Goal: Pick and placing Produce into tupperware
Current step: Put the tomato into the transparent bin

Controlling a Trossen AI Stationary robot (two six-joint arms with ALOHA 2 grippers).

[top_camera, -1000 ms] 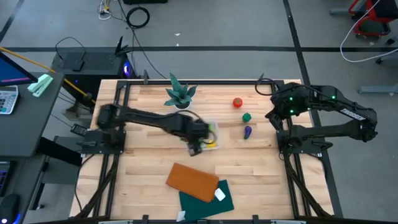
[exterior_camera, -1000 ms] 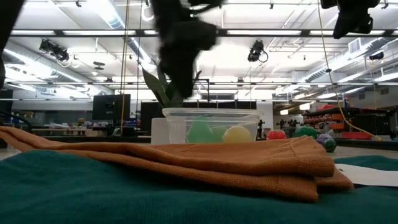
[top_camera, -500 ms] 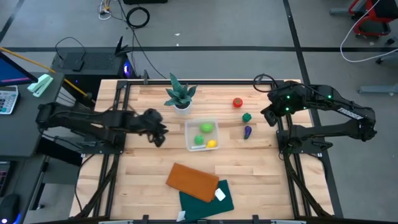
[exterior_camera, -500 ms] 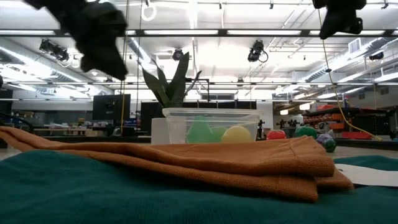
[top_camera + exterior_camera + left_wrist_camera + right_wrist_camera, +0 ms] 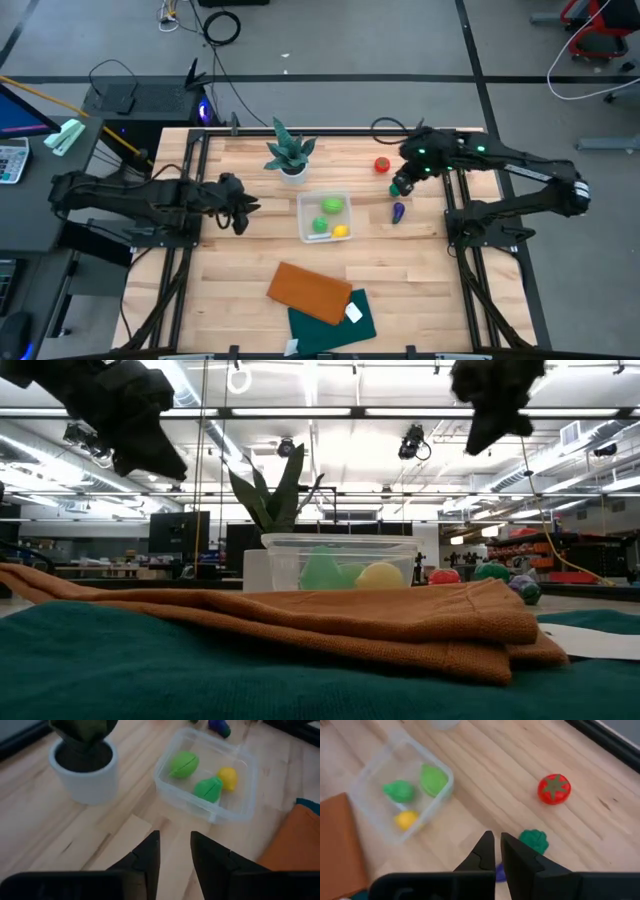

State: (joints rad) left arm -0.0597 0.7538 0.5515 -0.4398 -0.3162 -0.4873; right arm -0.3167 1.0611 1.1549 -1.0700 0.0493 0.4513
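**Three pieces in the tub, three loose; right arm over the loose group**

Clear shallow plastic tub with rounded corners [image 5: 324, 216] sits mid-table, just in front of the spiky green potted plant in a white pot [image 5: 289, 152]. Inside it: two light green toy pieces [image 5: 183, 763] [image 5: 208, 788] and one yellow toy piece [image 5: 228, 777].

Outside, toward the right arm's side of the tub: red toy tomato with a green star top [image 5: 554, 788], dark green knobbly toy piece [image 5: 534, 840], and small purple toy piece [image 5: 398, 211], which is mostly hidden behind the fingers in the right wrist view.

Right gripper [image 5: 493, 851] hangs above the table over the dark green piece, fingers fully closed, holding nothing. Left gripper [image 5: 173, 851] is off to the left side of the table, pointing at the tub, slightly parted and empty.

Risks, as I judge them:
- The right fingers are too close together to straddle any piece. Descending like this would push the piece aside rather than grasp it.
- Dark green and purple lie near each other; a spread finger could knock the neighbour and roll it.
- The tomato is round and would likely roll if nudged.
- The tub looks light; a bump on its rim during release could slide it.
- Folded orange-brown cloth [image 5: 309, 290] on a dark green cloth [image 5: 335, 320] lies at the front edge, well apart from the action.
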